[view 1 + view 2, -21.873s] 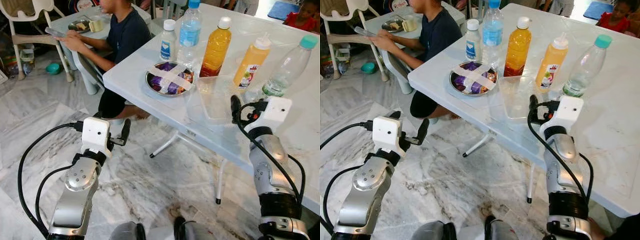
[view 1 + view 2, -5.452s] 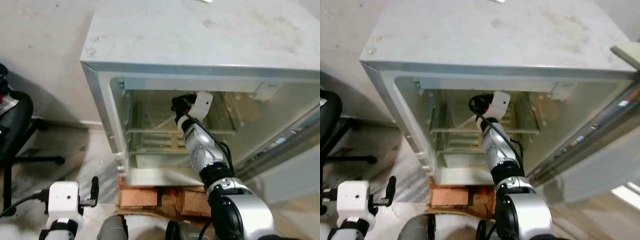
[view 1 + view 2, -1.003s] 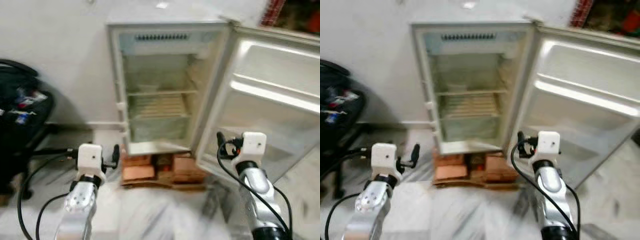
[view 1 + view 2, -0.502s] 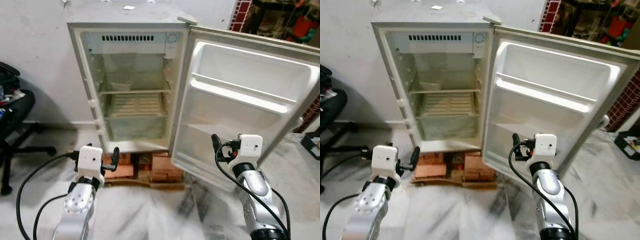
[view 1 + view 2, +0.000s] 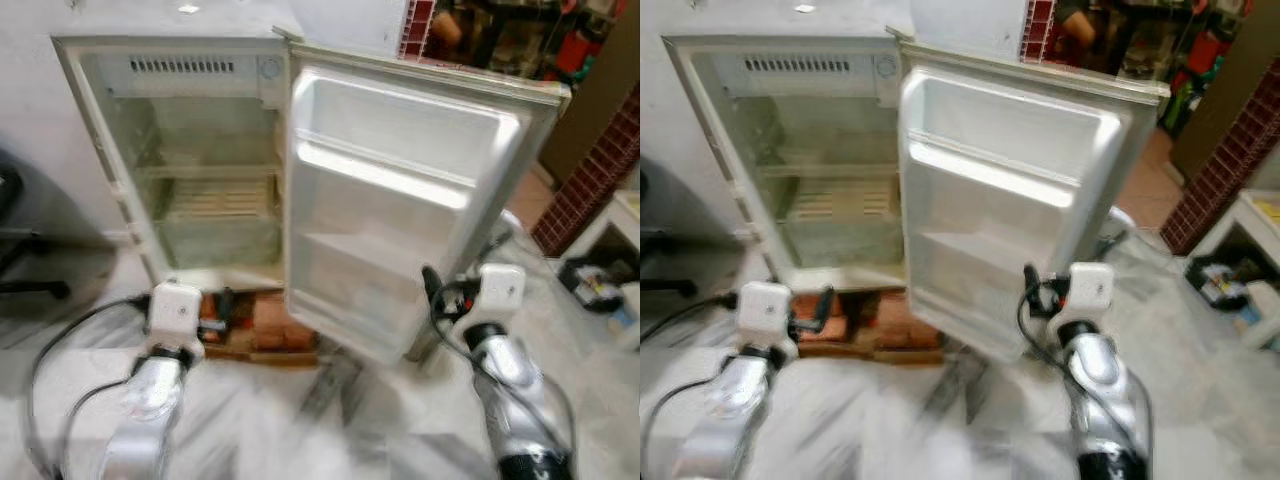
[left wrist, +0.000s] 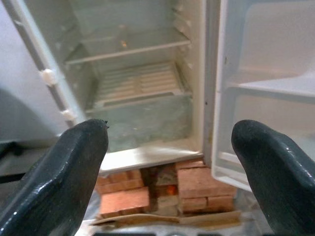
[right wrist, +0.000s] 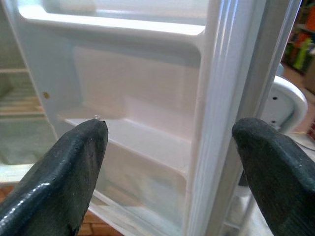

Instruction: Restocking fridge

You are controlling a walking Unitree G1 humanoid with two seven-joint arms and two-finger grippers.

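Fingers (image 6: 74, 172) spread before fridge (image 5: 180, 160)

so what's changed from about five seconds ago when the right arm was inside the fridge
The right gripper has come out of the fridge and now hangs open, holding nothing, in front of the open door. The robot has backed away and turned right, so the whole fridge shifted in view. The left gripper remains low, open and empty; the door stays open.

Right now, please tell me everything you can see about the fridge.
The fridge is small and white, set against a pale wall on red bricks. Its door is swung wide open to the right, showing moulded shelves. Inside is a vent strip on top, a shelf, a slatted rack and a lower compartment. No food can be made out inside.
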